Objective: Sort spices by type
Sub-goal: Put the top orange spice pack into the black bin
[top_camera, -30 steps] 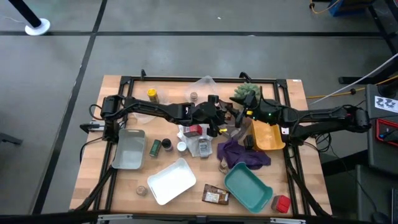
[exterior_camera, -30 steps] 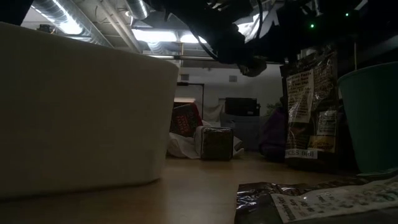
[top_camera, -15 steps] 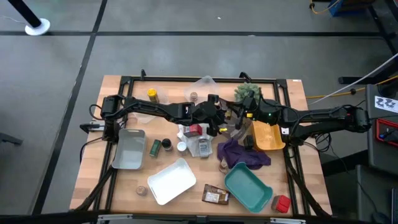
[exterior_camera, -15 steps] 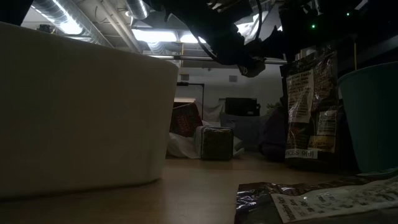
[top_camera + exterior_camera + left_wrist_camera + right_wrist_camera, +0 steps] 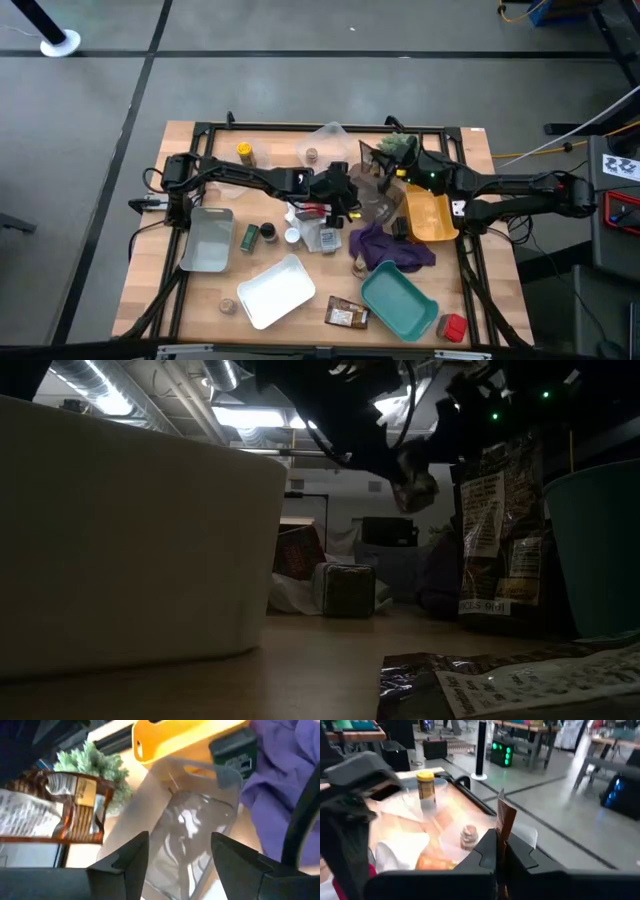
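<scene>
The packet, a flat brown one, stands on edge in the right gripper, whose jaws are shut on its lower part; in the left wrist view the same packet shows its label and hangs clear of the table, just beside the plant. From above, that gripper sits near the back middle of the table, with the yellow tray just to its right and the purple cloth nearer the front.

The left gripper has its jaws apart and empty, over a clear plastic bin beside the yellow tray. From above, it is at the table's middle, close to the right one, so the two arms are crowded.

The step in hand looks like a hand-over just completed, with the packet now to be carried to its group. To do it well, the right arm should lift straight before travelling, since the packet is floppy and held by one edge. It should pass clear of the plant and the left arm. Another brown packet lies at the front near the teal tray; the clear bin by the yellow tray is a likely place to put the held one. The left arm would do best to draw back first.
</scene>
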### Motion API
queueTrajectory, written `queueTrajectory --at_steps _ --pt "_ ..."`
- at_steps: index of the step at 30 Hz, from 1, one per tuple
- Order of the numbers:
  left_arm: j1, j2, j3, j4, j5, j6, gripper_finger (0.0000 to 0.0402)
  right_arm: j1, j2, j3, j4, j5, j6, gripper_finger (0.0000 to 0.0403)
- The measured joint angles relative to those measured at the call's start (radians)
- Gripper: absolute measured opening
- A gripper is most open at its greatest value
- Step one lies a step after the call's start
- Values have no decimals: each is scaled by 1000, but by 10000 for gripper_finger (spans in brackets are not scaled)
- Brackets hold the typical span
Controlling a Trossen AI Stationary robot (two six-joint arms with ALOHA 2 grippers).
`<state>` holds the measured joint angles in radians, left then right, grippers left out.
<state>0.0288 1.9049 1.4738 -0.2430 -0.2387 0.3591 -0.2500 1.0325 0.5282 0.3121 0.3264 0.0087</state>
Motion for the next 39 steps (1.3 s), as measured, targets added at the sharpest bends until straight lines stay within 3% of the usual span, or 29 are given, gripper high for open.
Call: queueTrajectory --at_steps 6,19,27,39 --pt "2 0 0 -43 -4 -17 198 -40 21 0 -87 -47 62 9" --pt "2 0 0 -69 -4 -19 190 -39 249 0 -16 -75 91 12" --pt "2 0 0 -70 -4 -13 188 -39 282 0 24 -74 91 9" --pt "2 1 0 -70 -4 -13 184 -39 282 0 5 -74 91 64"
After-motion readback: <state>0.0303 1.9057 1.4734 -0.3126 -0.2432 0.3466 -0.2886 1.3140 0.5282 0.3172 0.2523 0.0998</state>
